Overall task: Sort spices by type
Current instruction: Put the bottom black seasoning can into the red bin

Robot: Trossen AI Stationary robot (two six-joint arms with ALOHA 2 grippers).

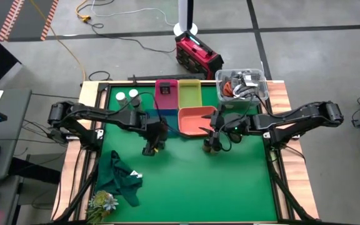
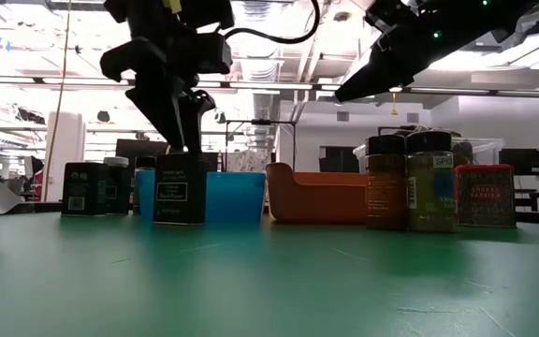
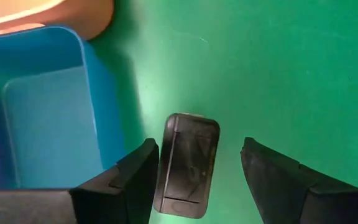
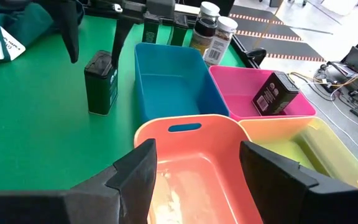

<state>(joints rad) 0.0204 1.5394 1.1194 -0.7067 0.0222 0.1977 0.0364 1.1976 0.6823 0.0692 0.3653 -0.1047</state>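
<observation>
Sorting is barely beginning; one dark tin [image 4: 275, 93] is lying in the pink tray [image 4: 247, 99] by the table's far edge, the left gripper [image 3: 197, 177] is hanging released around another tin [image 3: 187, 165] mid-table, the right gripper [image 4: 194, 171] is idling empty, slightly parted, and jars [image 2: 410, 183] are waiting.

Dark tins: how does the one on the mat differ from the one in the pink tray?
The mat tin stands upright on the green mat between the left gripper's open fingers. The tray tin lies tilted inside the pink tray, with no gripper near it. Both are dark, boxy tins.
</observation>
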